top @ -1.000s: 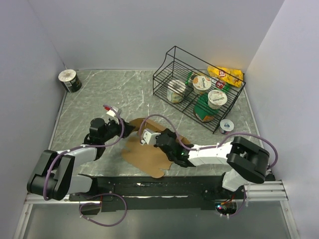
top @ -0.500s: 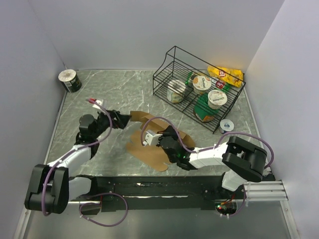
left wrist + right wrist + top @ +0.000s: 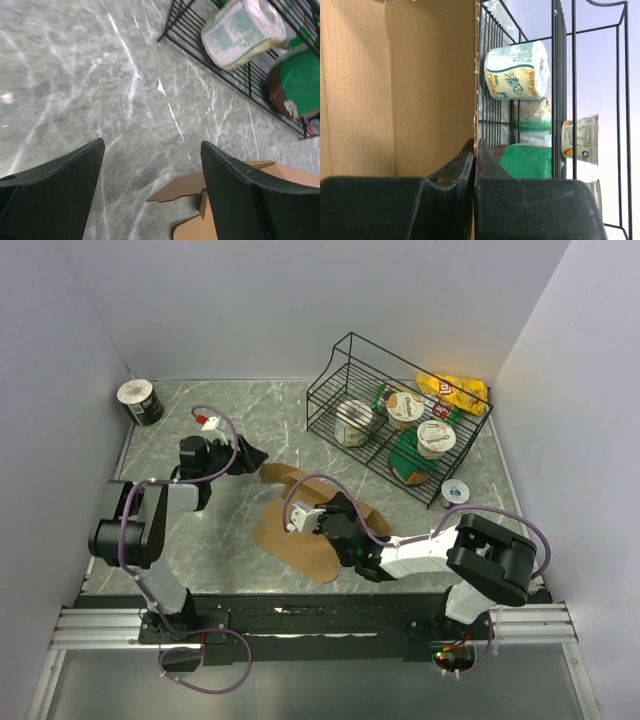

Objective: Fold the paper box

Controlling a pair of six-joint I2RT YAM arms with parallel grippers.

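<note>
The paper box (image 3: pixel 300 535) is a partly folded brown cardboard sheet, one side held up off the marble table, between the two arms. My right gripper (image 3: pixel 335 530) is shut on the sheet's right edge; in the right wrist view the fingers (image 3: pixel 462 165) pinch the cardboard (image 3: pixel 400 85), which fills the left of the frame. My left gripper (image 3: pixel 250 454) is open and empty, just beyond the sheet's far-left flap (image 3: pixel 275 474). In the left wrist view its fingers (image 3: pixel 240 180) stand wide apart over the table, with a cardboard flap (image 3: pixel 185 187) low between them.
A black wire basket (image 3: pixel 400 420) at the back right holds cups and a green packet. A yellow packet (image 3: pixel 455 390) lies behind it. A small cup (image 3: pixel 455 492) stands at its right front. A tin (image 3: pixel 140 402) stands at the back left corner.
My left arm has swung away from the sheet toward the back left, and its gripper now sits beyond the far flap. The right gripper has kept its hold; the sheet shifted slightly.
</note>
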